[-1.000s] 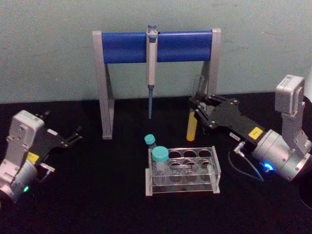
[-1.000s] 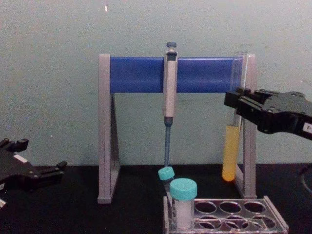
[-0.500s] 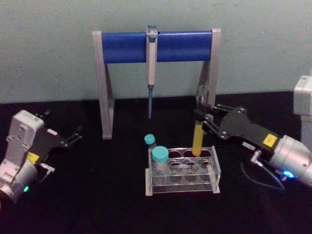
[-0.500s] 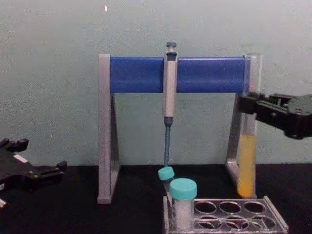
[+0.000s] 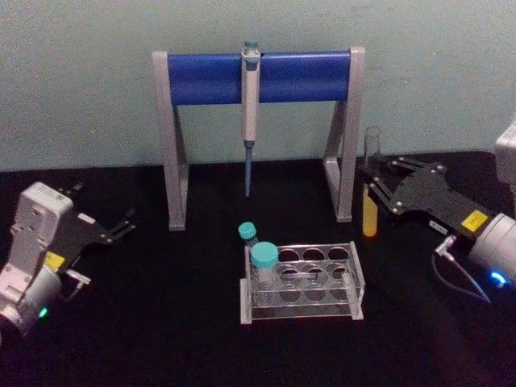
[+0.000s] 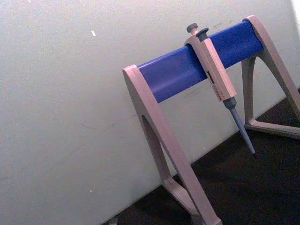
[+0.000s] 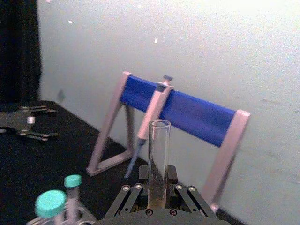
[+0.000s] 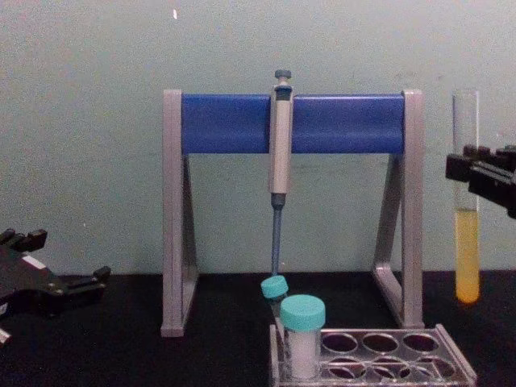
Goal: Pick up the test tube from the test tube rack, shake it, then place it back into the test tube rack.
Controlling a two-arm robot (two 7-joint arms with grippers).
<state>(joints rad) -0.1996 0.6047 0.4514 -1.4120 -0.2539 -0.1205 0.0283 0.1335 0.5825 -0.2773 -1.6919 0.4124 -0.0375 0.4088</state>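
The test tube point(image 5: 370, 193) is a tall clear glass tube with yellow liquid in its lower part. It hangs upright in the air, right of the rack and just right of the stand's right leg. My right gripper point(image 5: 372, 184) is shut on its middle. The chest view has the test tube point(image 8: 466, 210) at the far right, held by the right gripper point(image 8: 468, 171). In the right wrist view the tube point(image 7: 158, 154) rises from between the fingers. The clear test tube rack point(image 5: 355, 282) sits low at the centre. My left gripper point(image 5: 121, 226) rests open at the far left.
A grey-and-blue pipette stand point(image 5: 210, 79) with a hanging pipette point(image 5: 250, 113) stands behind the rack. A wide teal-capped vial point(image 5: 264, 270) and a small teal-capped tube point(image 5: 248, 235) stand at the rack's left end. The black table has free room to the rack's right.
My right gripper has carried the test tube rightward, from above the rack's back row to beyond the stand's right leg. The left arm has not moved.
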